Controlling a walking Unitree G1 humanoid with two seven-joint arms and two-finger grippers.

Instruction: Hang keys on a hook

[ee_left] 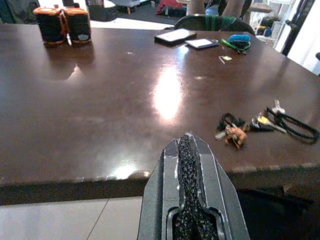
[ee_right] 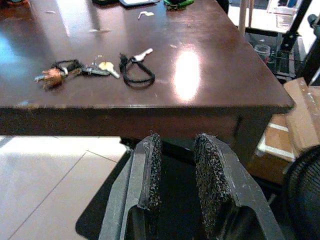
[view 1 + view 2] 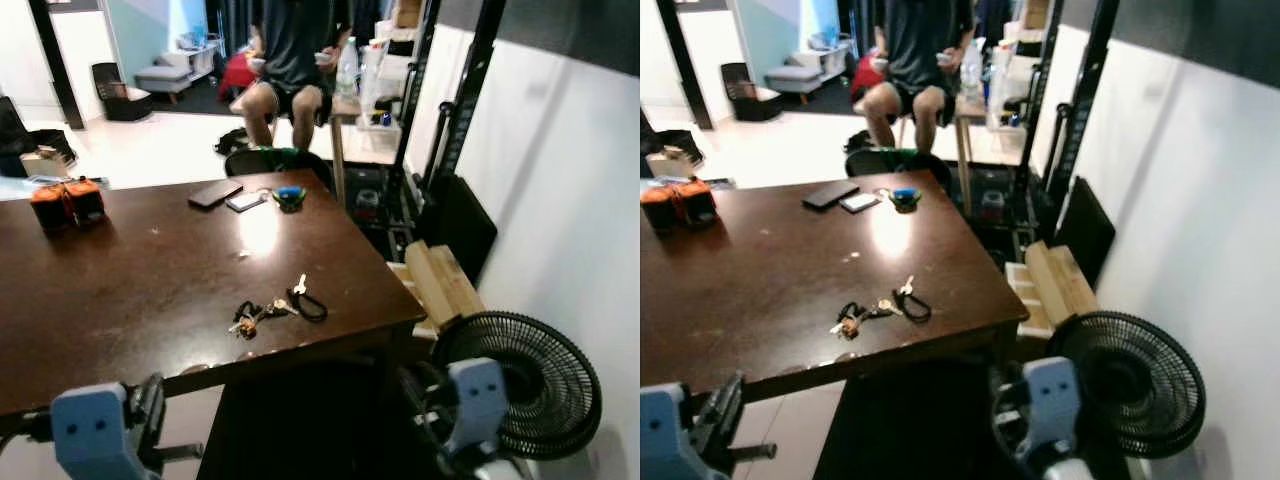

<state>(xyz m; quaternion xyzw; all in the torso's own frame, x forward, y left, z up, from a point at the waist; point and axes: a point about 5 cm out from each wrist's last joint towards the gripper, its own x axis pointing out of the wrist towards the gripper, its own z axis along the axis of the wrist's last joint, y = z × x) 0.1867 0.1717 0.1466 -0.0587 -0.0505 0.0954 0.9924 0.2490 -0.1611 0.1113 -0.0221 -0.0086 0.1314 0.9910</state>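
A bunch of keys (image 3: 272, 309) with a black cord loop and a small orange charm lies on the dark brown table (image 3: 130, 280), near its front right corner. The keys (image 1: 260, 125) lie ahead of my left gripper (image 1: 188, 145), which is shut with nothing in it, just short of the table's front edge. My right gripper (image 2: 176, 145) is open and empty, below and in front of the table edge, with the keys (image 2: 100, 69) on the tabletop beyond it. Both arms hang low at the bottom of the head views.
Two black-and-orange cylinders (image 3: 66, 203) stand at the table's far left. A phone (image 3: 214, 193), a card and a blue-green item (image 3: 290, 195) lie at the far edge. A person (image 3: 292, 60) sits beyond. A black fan (image 3: 525, 380) and cardboard (image 3: 440, 282) stand against the white wall.
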